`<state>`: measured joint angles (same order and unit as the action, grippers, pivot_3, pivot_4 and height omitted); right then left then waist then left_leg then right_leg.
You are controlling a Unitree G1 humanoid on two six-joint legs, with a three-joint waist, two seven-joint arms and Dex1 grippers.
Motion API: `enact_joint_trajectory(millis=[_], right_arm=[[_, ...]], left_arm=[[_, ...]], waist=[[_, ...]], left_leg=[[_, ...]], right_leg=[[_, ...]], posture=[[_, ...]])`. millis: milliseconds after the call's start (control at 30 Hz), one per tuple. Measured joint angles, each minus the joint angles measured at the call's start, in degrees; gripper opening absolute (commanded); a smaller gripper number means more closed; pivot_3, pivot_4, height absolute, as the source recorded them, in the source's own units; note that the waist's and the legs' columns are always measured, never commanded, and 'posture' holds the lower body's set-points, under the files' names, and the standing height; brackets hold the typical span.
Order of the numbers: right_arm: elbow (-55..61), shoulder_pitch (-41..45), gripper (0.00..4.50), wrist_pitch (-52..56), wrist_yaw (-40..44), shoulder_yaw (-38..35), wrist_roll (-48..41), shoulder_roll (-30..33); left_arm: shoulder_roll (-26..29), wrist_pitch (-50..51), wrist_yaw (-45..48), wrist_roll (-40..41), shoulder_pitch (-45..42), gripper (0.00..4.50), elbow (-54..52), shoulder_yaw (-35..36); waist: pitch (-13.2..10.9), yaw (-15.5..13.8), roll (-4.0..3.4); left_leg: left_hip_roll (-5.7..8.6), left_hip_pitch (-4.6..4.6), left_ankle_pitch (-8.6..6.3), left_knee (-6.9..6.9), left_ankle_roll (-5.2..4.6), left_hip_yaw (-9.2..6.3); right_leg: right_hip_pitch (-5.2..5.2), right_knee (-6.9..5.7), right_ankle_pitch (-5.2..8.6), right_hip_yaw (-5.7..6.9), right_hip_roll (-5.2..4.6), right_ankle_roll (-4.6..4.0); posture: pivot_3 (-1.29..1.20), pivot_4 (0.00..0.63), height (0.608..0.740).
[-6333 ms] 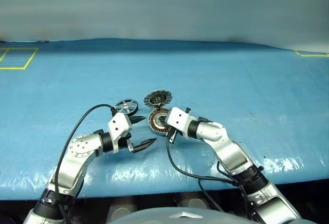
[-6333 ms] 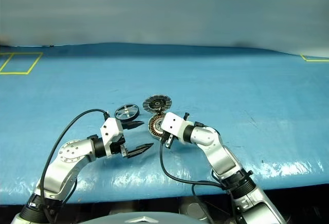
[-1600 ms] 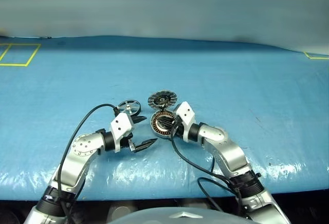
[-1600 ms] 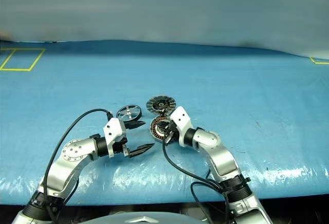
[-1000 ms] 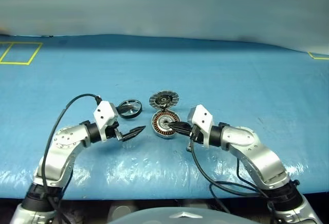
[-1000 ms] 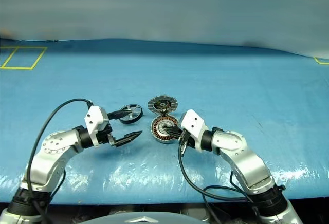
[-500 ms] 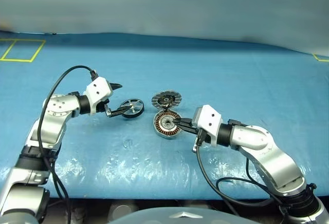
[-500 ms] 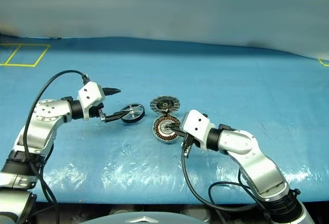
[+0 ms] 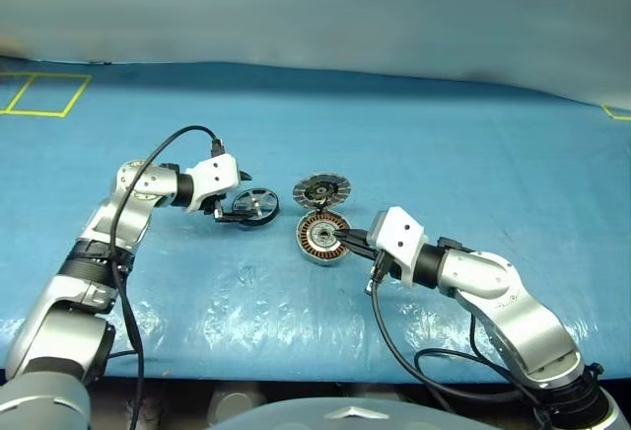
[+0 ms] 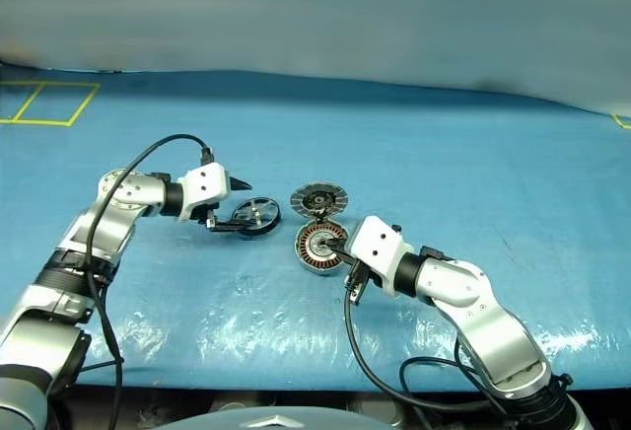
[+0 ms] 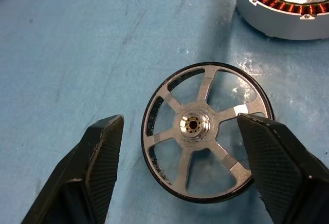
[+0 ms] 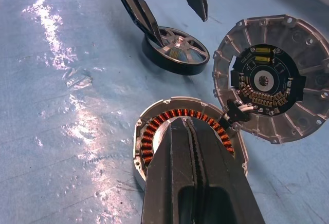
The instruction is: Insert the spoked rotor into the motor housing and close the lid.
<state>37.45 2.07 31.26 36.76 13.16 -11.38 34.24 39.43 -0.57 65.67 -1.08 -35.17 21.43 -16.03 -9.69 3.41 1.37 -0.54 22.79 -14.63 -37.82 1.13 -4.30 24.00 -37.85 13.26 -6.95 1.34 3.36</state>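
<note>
Three round parts are laid close together on the blue-covered table [image 9: 473, 144]. The spoked rotor [image 9: 254, 203] is seen lying flat at the robot's left of the group, apart from the other two. The motor housing [image 9: 320, 237] is placed nearer the robot, its ring of copper-brown windings turned upward. The lid [image 9: 321, 190] is set just beyond the housing, its finned rim very near the housing's rim; whether the two touch cannot be told.

The left end effector [image 9: 237, 198] is held low over the rotor with its two black fingers spread. In the left wrist view the rotor [image 11: 206, 131] is framed between the fingers [image 11: 100, 160], one on each side of its rim. One finger is overlapped with the rim's edge in that view, but contact cannot be confirmed, and the other is seen clear of it. The rotor is not lifted; it rests on the table.

The right end effector [image 9: 345, 242] is pointed toward the robot's left, and its fingers are pressed together with nothing pinched between them. In the right wrist view the closed fingers [image 12: 193, 167] are laid across the open top of the housing [image 12: 154, 126], their tips reaching over its centre. In the same view the lid [image 12: 272, 80] is shown with its dark inner face and small wiring upward, beside the housing.

Yellow tape outlines [image 9: 44, 93] are marked on the table's far left corner.
</note>
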Motion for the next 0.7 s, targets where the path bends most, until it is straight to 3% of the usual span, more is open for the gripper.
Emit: enact_joint_trajectory(millis=[367, 467, 567, 700], right_arm=[[0.0, -0.3, 0.0, 0.0, -1.1, 0.5, 1.7, -0.3], [0.0, -0.4, 0.0, 0.0, -1.5, 0.6, 2.1, -0.5], [0.0, -0.6, 0.0, 0.0, -1.6, 1.3, 2.1, -0.5], [0.0, -0.6, 0.0, -0.1, -1.8, 1.5, 2.2, -0.8]], left_arm=[[-1.6, -3.9, 2.4, -3.4, -1.7, 3.9, 3.7, -2.7], [-1.4, -4.6, 3.2, -4.6, -1.9, 3.25, 4.3, -3.6], [-1.1, -5.2, 3.6, -4.8, -1.9, 2.33, 4.7, -3.6], [-1.2, -6.2, 2.6, -5.1, -1.4, 2.33, 4.9, -3.3]], waist=[[0.0, 0.0, -0.01], [0.0, 0.1, -0.03], [0.1, 0.1, -0.08], [0.2, 0.0, -0.23]], left_leg=[[0.0, -0.12, 0.0, -0.15, -0.01, -0.03], [0.0, -0.19, 0.0, -0.15, -0.01, -0.02], [-0.01, -0.21, 0.0, -0.15, -0.01, -0.05], [-0.01, -0.26, 0.01, -0.23, -0.02, -0.06]], right_leg=[[-0.14, -0.11, -0.02, 0.0, 0.03, 0.03], [-0.19, -0.11, -0.02, -0.01, 0.02, 0.03], [-0.22, -0.13, -0.02, 0.01, 0.04, 0.03], [-0.29, -0.14, -0.04, 0.0, 0.05, 0.06]], posture=[[0.0, 0.15, 0.74], [0.0, 0.15, 0.74], [0.0, 0.15, 0.74], [0.0, 0.15, 0.74]])
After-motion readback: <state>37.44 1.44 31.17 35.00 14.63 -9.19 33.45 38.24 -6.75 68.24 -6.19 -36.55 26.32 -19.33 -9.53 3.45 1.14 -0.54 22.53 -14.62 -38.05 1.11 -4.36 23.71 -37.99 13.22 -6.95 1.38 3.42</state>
